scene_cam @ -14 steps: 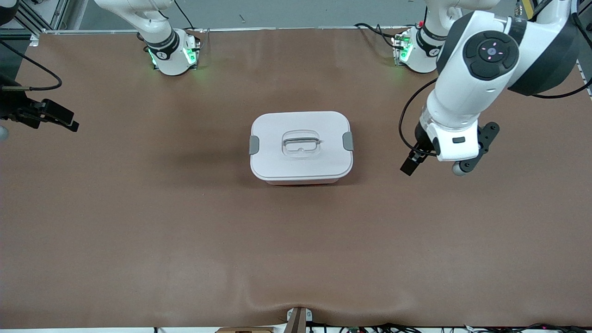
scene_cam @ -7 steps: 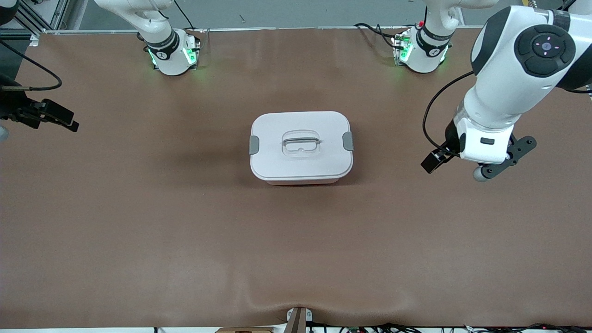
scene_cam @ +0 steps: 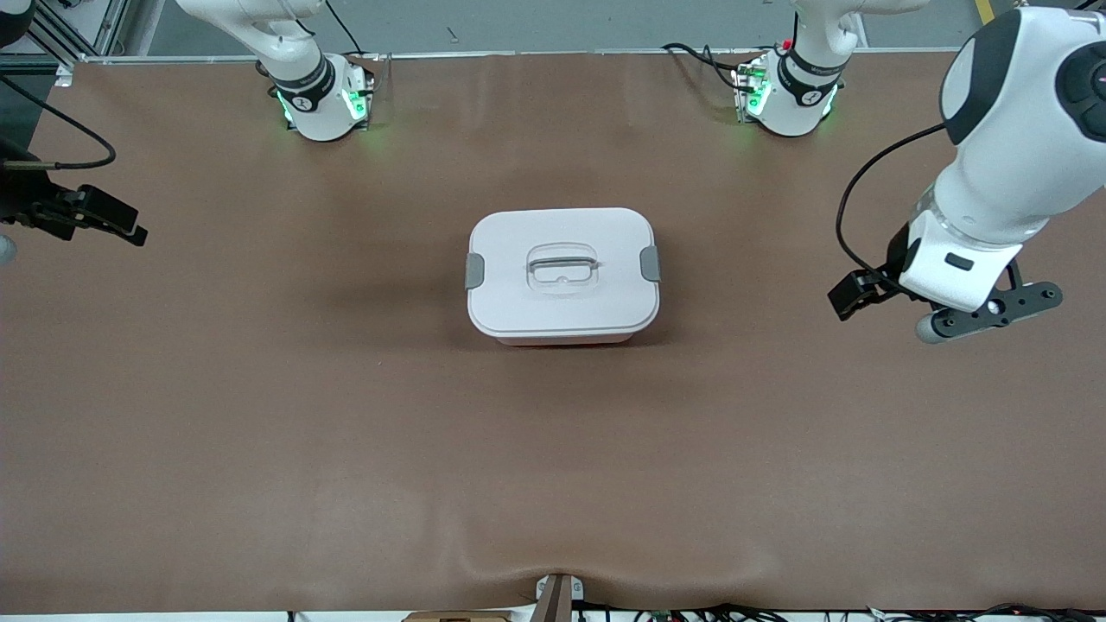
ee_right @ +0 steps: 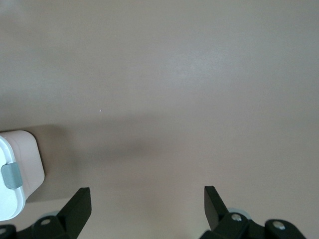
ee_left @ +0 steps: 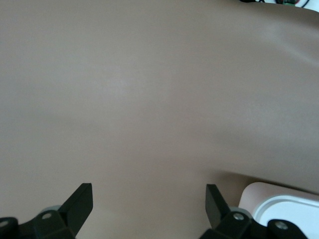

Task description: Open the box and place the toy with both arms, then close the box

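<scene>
We see the box (scene_cam: 562,274) shut mid-desk; our left tool (ee_left: 148,209) and right tool (ee_right: 147,206) gape empty over the desk's (scene_cam: 259,432) ends.

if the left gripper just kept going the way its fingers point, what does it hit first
Most likely the bare brown table. The open left gripper points down at empty mat, with nothing between its fingers; the box sits off to one side, out of that line.
</scene>
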